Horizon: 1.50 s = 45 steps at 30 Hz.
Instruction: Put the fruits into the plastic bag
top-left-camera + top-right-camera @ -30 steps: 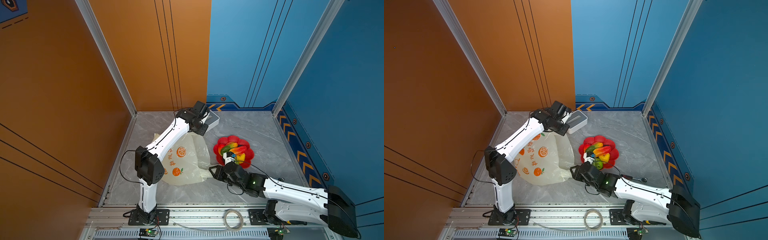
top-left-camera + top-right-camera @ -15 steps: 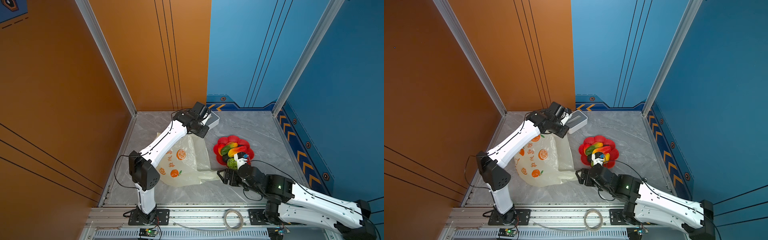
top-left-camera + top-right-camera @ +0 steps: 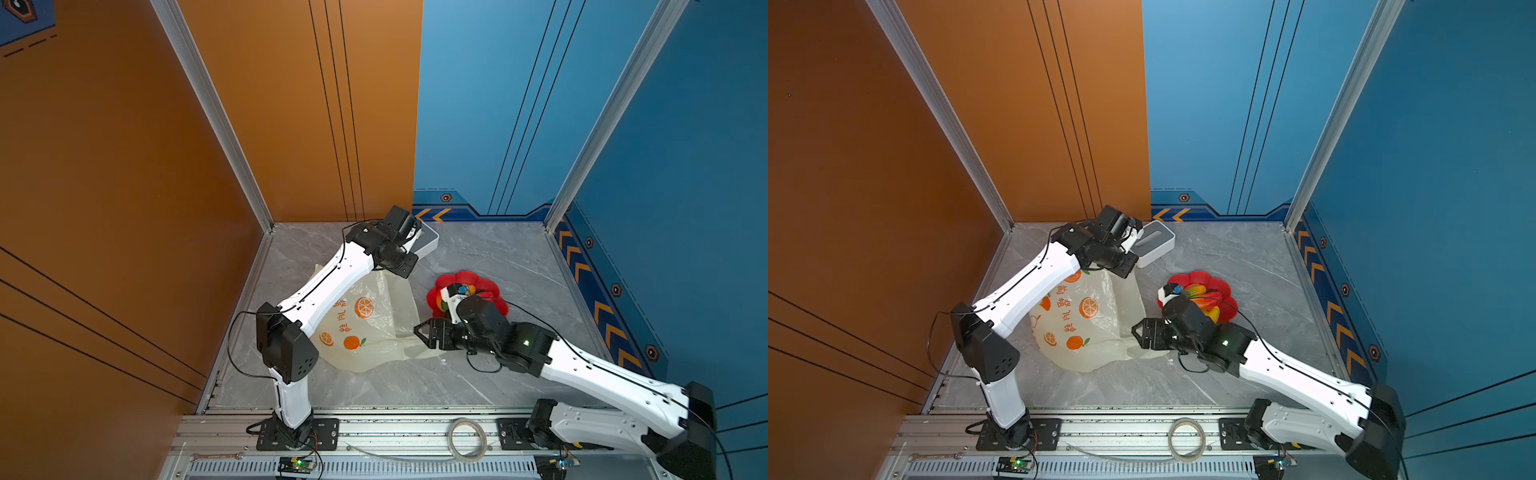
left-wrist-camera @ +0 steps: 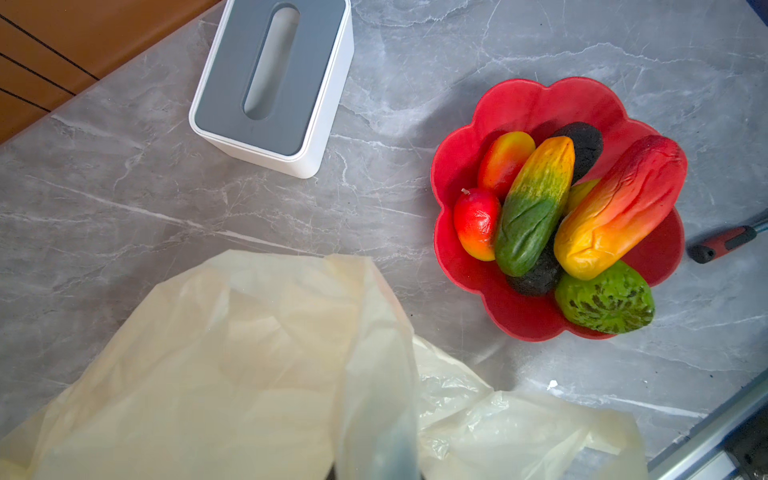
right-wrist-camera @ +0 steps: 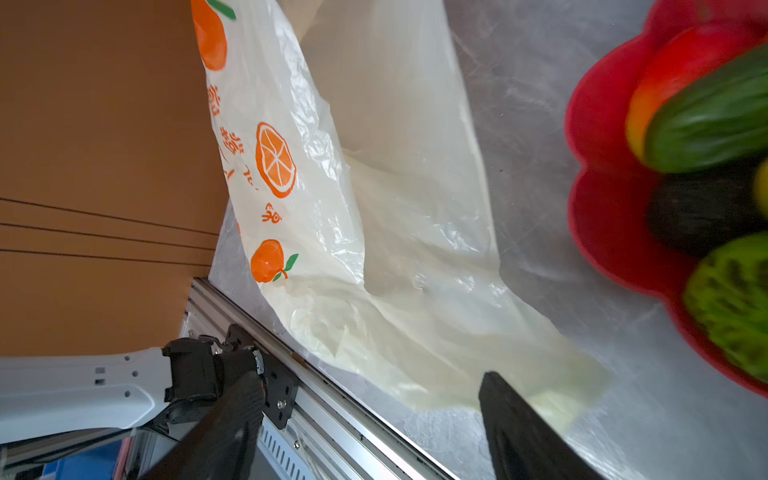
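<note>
Right fingers spread and empty, raised above the counter. In a top view, plastic bag lies at their 9 o'clock, its loose handle nearest. Left fingers pinch the bag's far rim, raised. Fruits in red dish, bag's 3 o'clock.

The left arm rises from its base at the near left and bends at a black elbow. Its white forearm slants far and rightward up to a raised black wrist. The left gripper points down from that wrist, jaws closed on the upper edge of the thin, translucent cream-yellow plastic bag. The right arm folds back at its near-right elbow, then stretches leftward. The right gripper faces left. In the right wrist view its two black fingers stand wide apart.
</note>
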Available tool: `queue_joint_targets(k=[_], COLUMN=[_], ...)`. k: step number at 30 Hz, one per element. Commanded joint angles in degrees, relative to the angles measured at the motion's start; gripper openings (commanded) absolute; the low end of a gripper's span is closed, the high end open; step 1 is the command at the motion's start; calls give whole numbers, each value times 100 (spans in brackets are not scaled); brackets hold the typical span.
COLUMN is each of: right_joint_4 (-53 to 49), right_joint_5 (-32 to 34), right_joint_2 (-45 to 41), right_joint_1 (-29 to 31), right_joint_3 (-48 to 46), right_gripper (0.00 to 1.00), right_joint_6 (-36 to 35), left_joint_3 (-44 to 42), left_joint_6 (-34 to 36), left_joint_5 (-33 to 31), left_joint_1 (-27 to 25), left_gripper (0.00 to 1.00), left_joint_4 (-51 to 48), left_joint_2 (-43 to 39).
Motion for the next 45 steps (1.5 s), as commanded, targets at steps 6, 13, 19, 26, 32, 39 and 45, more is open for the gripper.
queue_joint_targets(k=[6, 13, 19, 26, 32, 39, 45], right_joint_4=[1246, 1522, 367, -717, -1519, -835, -371], right_joint_5=[-1287, -1550, -607, 505, 2455, 4100, 2880], right_joint_2=[1451, 2444, 2778, 3027, 3411, 4048, 3663], right_joint_1=[-128, -68, 495, 657, 841, 792, 1084], right_joint_3=[687, 1195, 1916, 2510, 3199, 2900, 2264], right_gripper=[82, 81, 79, 77, 77, 81, 87], right_joint_6=[-1296, -1500, -2379, -3270, -4783, -5803, -5413], left_joint_3=[41, 241, 740, 1316, 602, -3488, -5720], left_joint_6=[-132, -276, -367, -245, -231, -1111, -1947], left_joint_5=[179, 55, -325, -883, -1481, -2360, -3411], left_joint_1=[-56, -56, 23, 32, -9, -479, -1238], left_gripper=[0, 0, 0, 0, 0, 0, 0], left_joint_4=[-80, -135, -127, -132, 353, 2438, 3241], left_joint_2=[-233, -283, -533, -1006, -2089, -4369, -5282])
